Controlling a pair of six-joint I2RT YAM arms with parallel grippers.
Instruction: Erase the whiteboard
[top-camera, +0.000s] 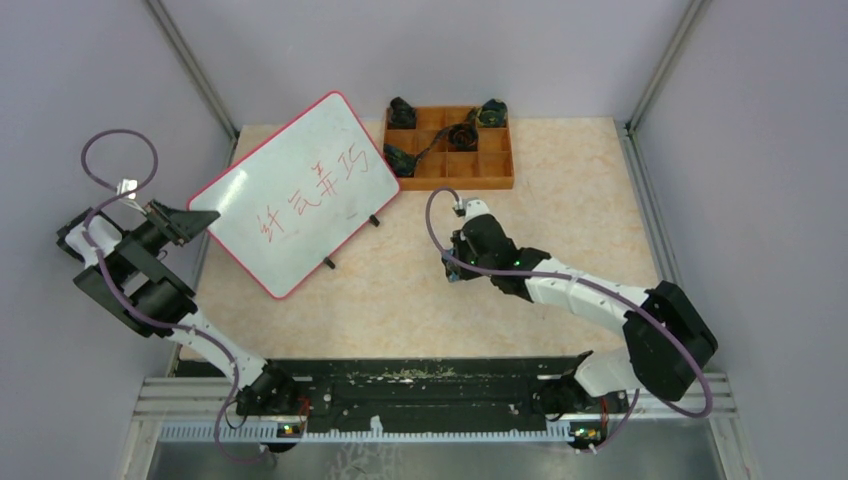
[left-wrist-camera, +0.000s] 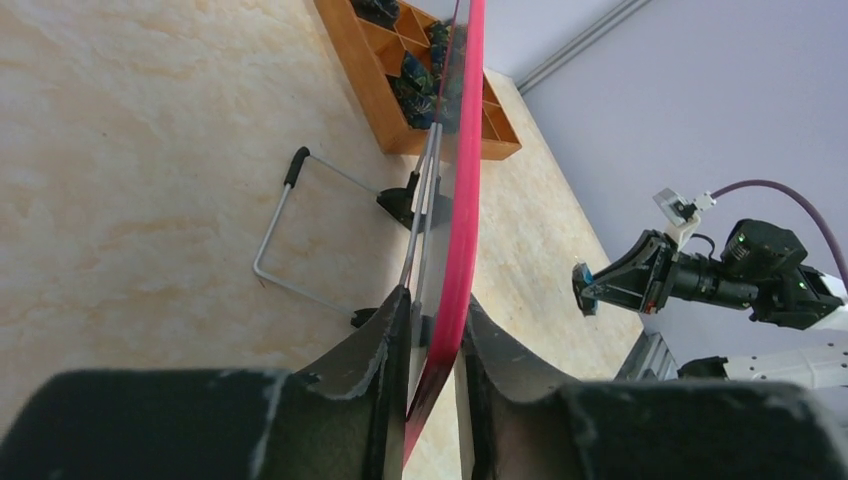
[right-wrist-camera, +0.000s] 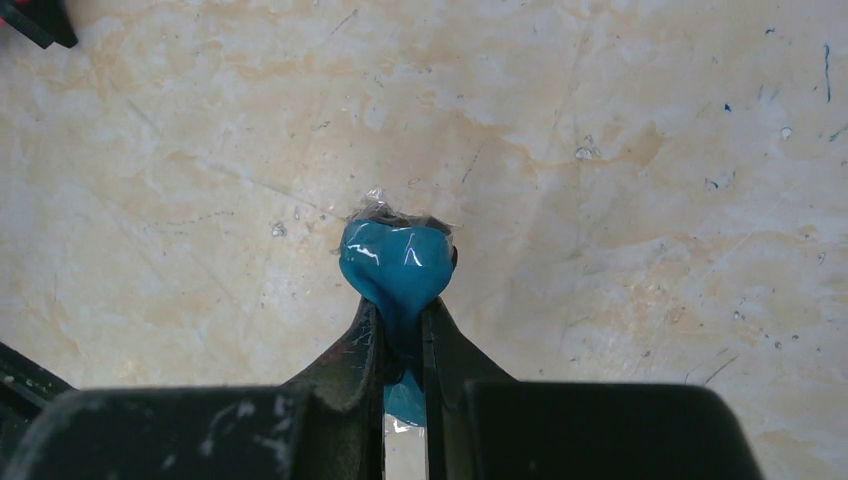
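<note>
Red rim: the left pincer (left-wrist-camera: 435, 300) straddles it at the board's nearest edge. The jaws are drawn narrow and both pads look to be touching, so I read it as a grip.
Whiteboard (top-camera: 290, 165): runs away from the left pincer, propped at a tilt on a wire stand (left-wrist-camera: 285, 225). It is well apart from the right pincer, off to that pincer's left.
Writing (top-camera: 312, 195): red characters mid-face, beyond the left pincer; not yet wiped.
Right pincer (right-wrist-camera: 402, 325): clamped tight on a soft blue wad (right-wrist-camera: 395, 262), over bare table (right-wrist-camera: 650, 150).
Tray (top-camera: 500, 160): wooden, beyond the right pincer, near the board's far corner.
Handling (judged): a thin, stiff panel, probably light. The glossy face is slick, and the wire legs could skate or tip under a wiping push.
Hold (judged): the rim only, where the left pincer has it, bracing against the stroke and staying clear of the face.
Risk (judged): pressing hard with the wad may twist the board out of a narrow edge pinch.
</note>
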